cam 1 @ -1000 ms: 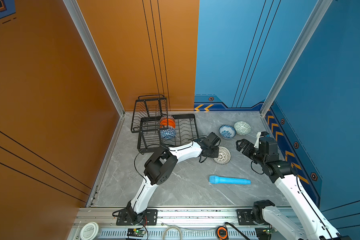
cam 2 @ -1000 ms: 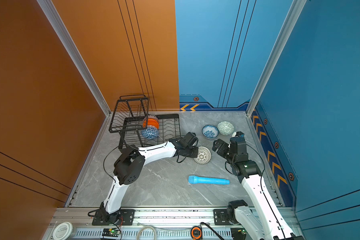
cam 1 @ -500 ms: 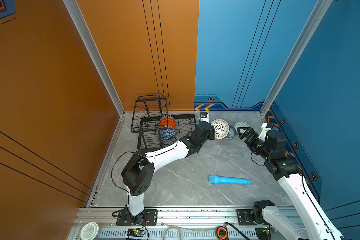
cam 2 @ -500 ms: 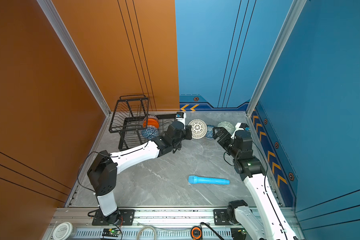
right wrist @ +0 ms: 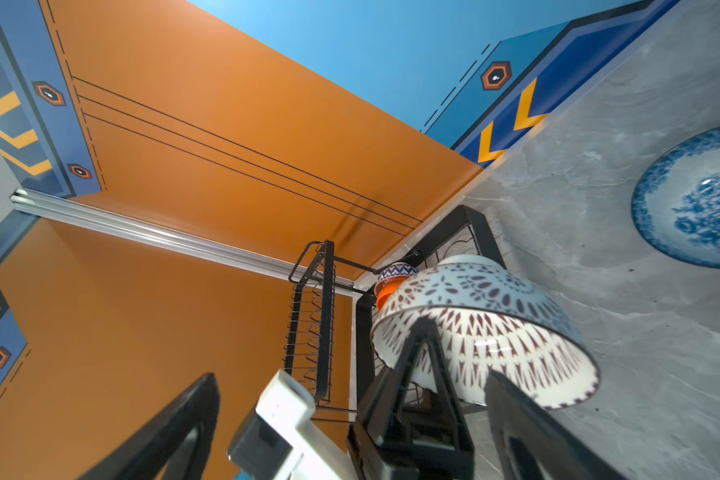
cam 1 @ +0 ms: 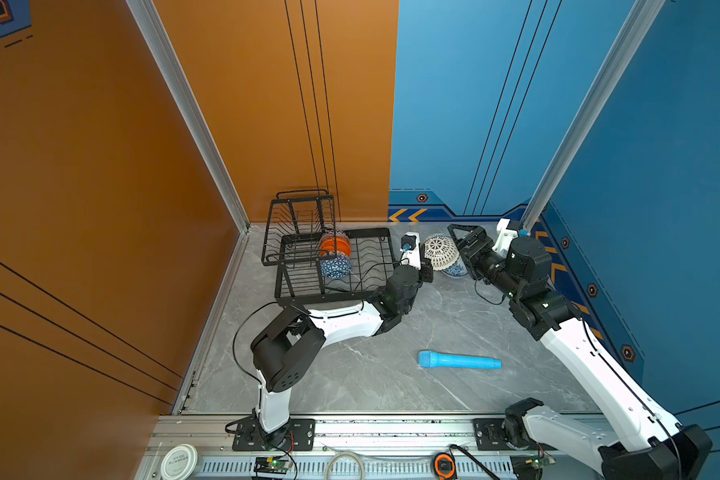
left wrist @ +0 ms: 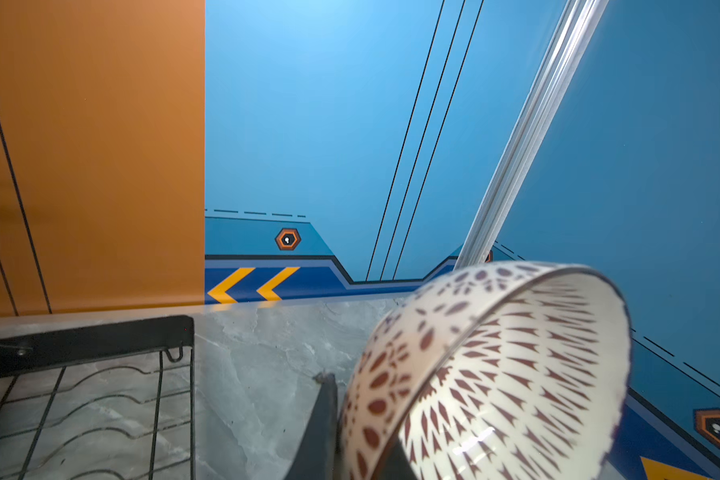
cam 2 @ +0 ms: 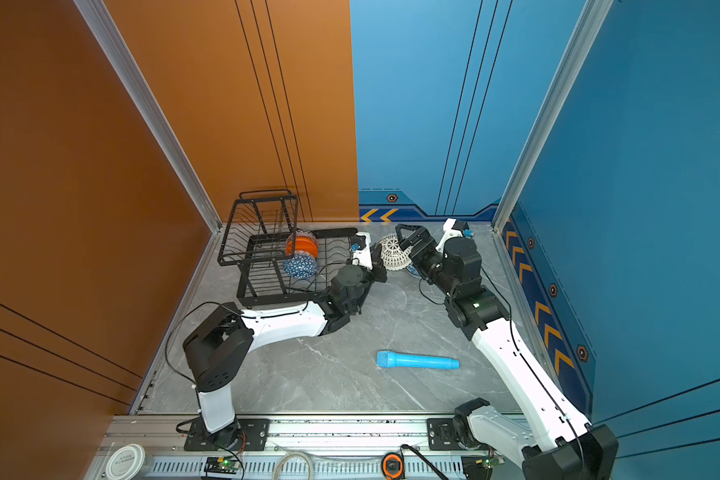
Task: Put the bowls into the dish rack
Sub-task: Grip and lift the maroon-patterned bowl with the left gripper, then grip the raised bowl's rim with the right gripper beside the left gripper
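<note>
My left gripper [cam 1: 427,270] is shut on the rim of the white dark-dotted bowl [cam 1: 440,251], which is held tilted above the table just off the right end of the black wire dish rack [cam 1: 333,291]. In the left wrist view one finger [left wrist: 325,415] lies against the outside of the bowl [left wrist: 495,365]. My right gripper [cam 1: 464,253] stands open right beside this bowl, holding nothing. In the rack's lower tray stand orange bowls [cam 1: 335,245] and a blue triangle bowl [cam 1: 335,266]. A white-blue floral bowl [right wrist: 699,199] sits on the table, partly hidden in both top views.
A light blue cylinder [cam 1: 458,360] lies on the grey marble table near the front. The rack's raised basket [cam 1: 300,224] stands in the back left corner by the orange wall. The blue wall runs close behind the right arm.
The left gripper has lifted the dotted bowl from mid-table and carried it back toward the rack's right end. The right arm has swung toward the back wall, beside the bowl.
</note>
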